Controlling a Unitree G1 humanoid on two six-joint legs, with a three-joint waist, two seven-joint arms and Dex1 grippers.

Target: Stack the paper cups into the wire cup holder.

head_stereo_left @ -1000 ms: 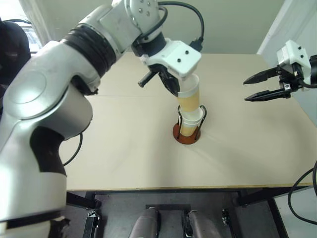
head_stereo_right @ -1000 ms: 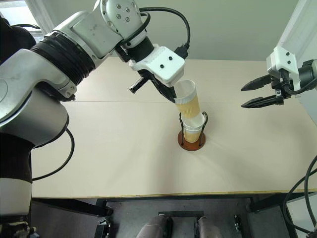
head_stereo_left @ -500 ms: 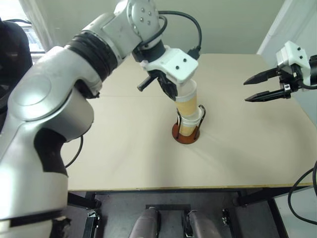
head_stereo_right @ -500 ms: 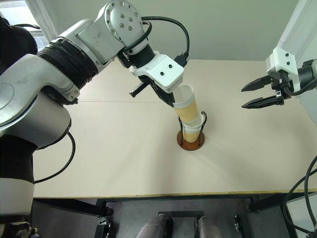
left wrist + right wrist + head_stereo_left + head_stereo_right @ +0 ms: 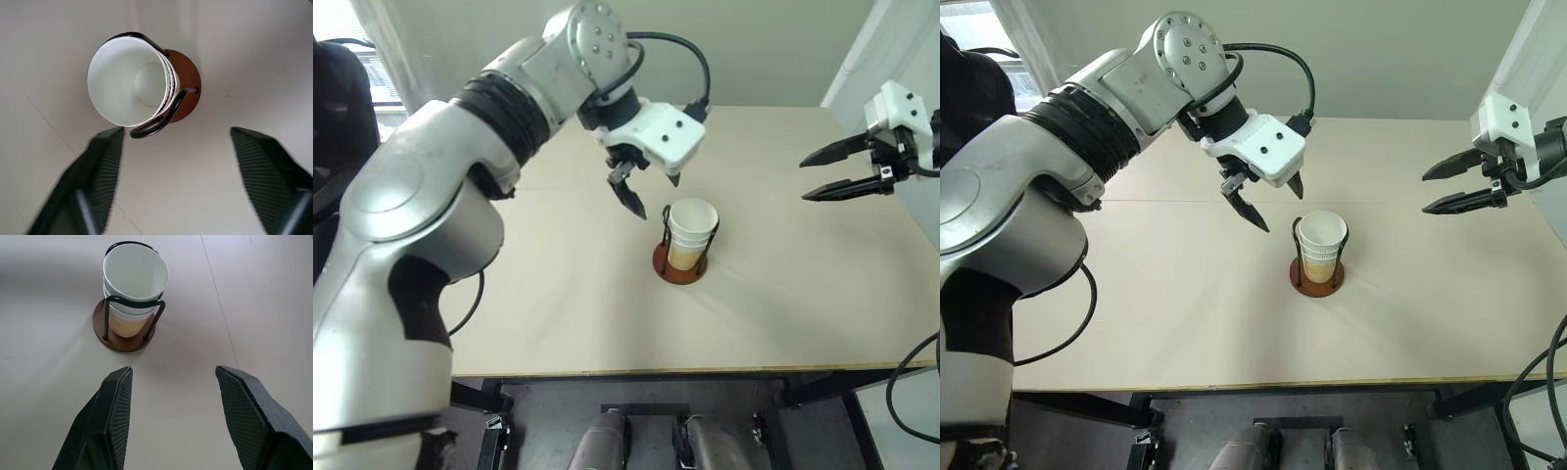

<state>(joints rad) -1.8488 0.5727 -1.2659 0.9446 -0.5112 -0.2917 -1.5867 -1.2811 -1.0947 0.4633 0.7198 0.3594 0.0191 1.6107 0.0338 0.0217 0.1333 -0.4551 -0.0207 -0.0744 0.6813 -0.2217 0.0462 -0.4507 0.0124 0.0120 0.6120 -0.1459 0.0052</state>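
now, by item:
paper cups (image 5: 692, 227): seen nested one in another, standing upright inside the wire cup holder (image 5: 681, 257); white rolled rims are stacked near the top, tan wall is visible lower down between the wires; top cup's mouth is open upward, white inside, nothing in it
wire cup holder: placed on the table (image 5: 558, 294) about mid-width, slightly toward the robot's right; reddish-brown disc base lies flat on the top, black wire loops rise around the cups on both sides, reaching approx. to the rims
left gripper (image 5: 1268, 198): held above the table, just beside the cups on the robot's left and a bit farther back; pointed steeply down; fingers are spread wide apart, nothing is clamped betw. them; no contact w/ cups or holder is seen; in the left wrist view the cup mouth is seen from above, beyond the two dark pads (image 5: 100, 169)
right gripper (image 5: 840, 170): held out over the table's right edge, well apart from the holder; pointed toward the robot's left and somewhat down; fingers are parted w/ a clear gap, nothing is held; in the right wrist view the holder w/ cups is framed beyond the two fingers (image 5: 115, 404)
table: pale beige top w/ a faint seam line running across it behind the holder; light edge strip along the near side
cable: black, looped over the left wrist housing
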